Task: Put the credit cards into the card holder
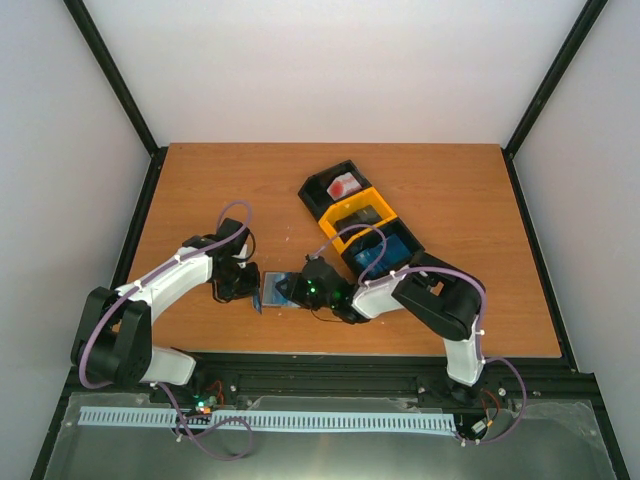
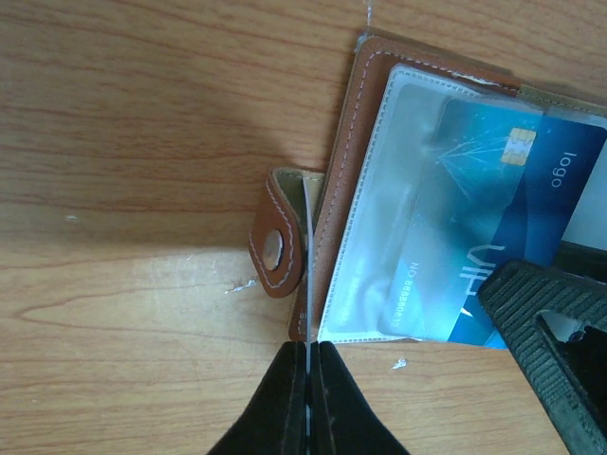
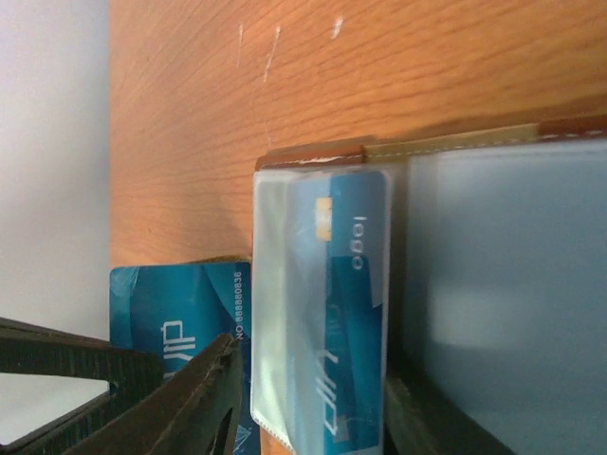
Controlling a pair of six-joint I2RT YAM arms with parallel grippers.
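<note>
The card holder (image 1: 278,290), stitched brown leather with clear sleeves, lies open near the bench's (image 1: 200,180) front edge, the left claw (image 2: 308,355) pinching one blue credit card and the right claw (image 3: 318,379) spread around a sleeve that holds another.

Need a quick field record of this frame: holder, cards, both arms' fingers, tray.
card holder: open, lying on the table
blue card: inside a clear sleeve of the holder
second blue card: sticks out beside that sleeve, not pocketed
left gripper: fingers shut on the second blue card
right gripper: fingers apart, astride the sleeved card
tray: black and yellow, beyond the right arm, untouched
</note>
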